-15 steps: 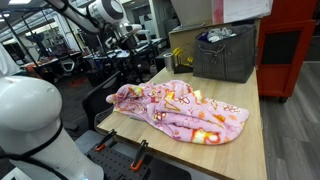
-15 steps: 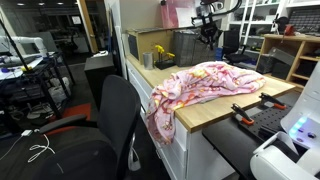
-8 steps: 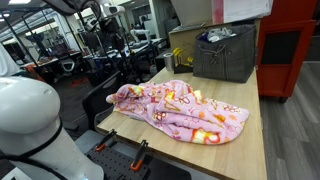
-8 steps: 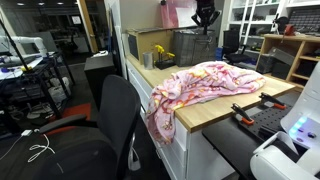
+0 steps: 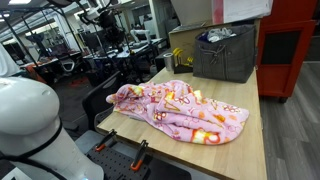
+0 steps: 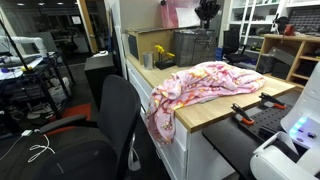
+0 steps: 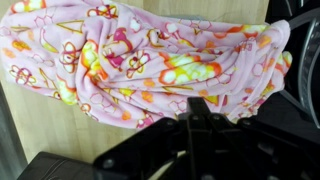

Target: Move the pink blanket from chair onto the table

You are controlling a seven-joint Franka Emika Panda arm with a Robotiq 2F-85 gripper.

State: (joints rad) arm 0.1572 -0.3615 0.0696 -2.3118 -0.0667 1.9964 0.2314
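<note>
The pink blanket (image 5: 180, 112) lies bunched on the table (image 5: 250, 150). In an exterior view one end of the blanket (image 6: 205, 85) hangs over the table (image 6: 215, 116) edge beside the black chair (image 6: 112, 125). My gripper (image 5: 100, 14) hangs high above the scene, well clear of the blanket, and shows near the top of an exterior view (image 6: 208, 10). In the wrist view the gripper (image 7: 190, 105) looks down from above on the blanket (image 7: 150, 55); its fingers are together and hold nothing.
A grey fabric bin (image 5: 225, 50) stands at the table's far end, with a red cabinet (image 5: 290, 50) beyond. A yellow object (image 6: 160, 56) sits near the bin (image 6: 195, 45). Bare wood (image 7: 40, 120) shows beside the blanket.
The gripper has risen and drawn further away from the blanket. The blanket has not moved.
</note>
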